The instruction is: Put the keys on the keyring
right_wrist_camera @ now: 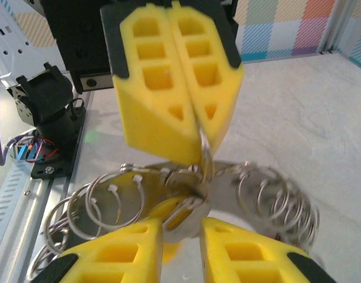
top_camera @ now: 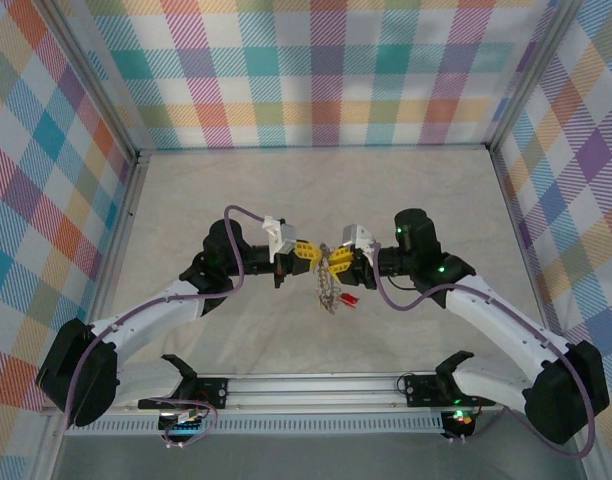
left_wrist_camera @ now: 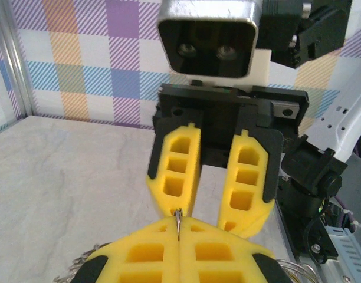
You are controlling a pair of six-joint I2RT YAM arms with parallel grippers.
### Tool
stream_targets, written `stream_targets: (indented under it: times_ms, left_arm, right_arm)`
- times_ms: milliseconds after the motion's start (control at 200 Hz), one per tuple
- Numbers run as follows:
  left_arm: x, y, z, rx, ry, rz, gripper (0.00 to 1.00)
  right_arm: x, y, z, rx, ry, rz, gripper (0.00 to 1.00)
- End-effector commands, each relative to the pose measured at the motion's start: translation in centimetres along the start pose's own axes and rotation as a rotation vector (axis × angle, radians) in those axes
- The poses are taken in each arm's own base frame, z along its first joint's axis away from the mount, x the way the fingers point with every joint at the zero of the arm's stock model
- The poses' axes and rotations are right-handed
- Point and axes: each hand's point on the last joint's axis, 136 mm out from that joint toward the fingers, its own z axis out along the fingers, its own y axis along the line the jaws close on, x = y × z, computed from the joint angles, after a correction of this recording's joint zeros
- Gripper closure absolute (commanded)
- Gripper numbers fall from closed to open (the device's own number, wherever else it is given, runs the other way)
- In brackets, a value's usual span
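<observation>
Right gripper (right_wrist_camera: pixel 181 229), fingers apart, sits beside grey keyring (right_wrist_camera: pixel 225 197) fringed with loops (right_wrist_camera: pixel 112 203), seemingly clamped by left gripper (right_wrist_camera: pixel 198 125).

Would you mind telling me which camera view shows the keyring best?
The right wrist view: the keyring spreads across the frame, small rings strung on it, pinched by the left hand. The left wrist view shows a metal sliver; the top view, a dangling cluster.

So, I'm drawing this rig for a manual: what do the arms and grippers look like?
The left arm and right arm have white links, black joints and a purple cable looping along each. The left gripper and right gripper carry chunky yellow wedge-shaped fingers with rectangular cut-outs, on black mounts.
</observation>
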Motion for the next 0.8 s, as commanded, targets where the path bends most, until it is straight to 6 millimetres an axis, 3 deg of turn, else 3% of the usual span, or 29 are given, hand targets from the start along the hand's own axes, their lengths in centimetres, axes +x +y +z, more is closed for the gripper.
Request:
stream_targets:
  times_ms: [0, 215, 440, 620, 795]
  left_arm:
    - [-3.2, -0.3, 0.0, 0.003, -0.077, 0.075, 1.00]
    - [-3.1, -0.2, 0.3, 0.012, -0.087, 0.064, 1.00]
    - [-3.5, -0.3, 0.1, 0.015, -0.093, 0.066, 1.00]
    - [-3.5, -0.3, 0.1, 0.011, -0.097, 0.060, 1.00]
    - [-3.8, -0.3, 0.1, 0.013, -0.102, 0.060, 1.00]
  right_arm:
    - [-0.1, 0.3, -0.6, 0.025, -0.035, 0.004, 0.74]
    - [0.3, 0.8, -0.3, -0.009, -0.056, 0.017, 0.69]
    - [0.0, -0.2, 0.7, 0.011, -0.071, -0.003, 0.67]
    - [-0.2, -1.5, 0.9, 0.070, -0.062, -0.034, 0.70]
    - [-0.1, -1.2, 1.3, 0.046, -0.069, -0.036, 0.74]
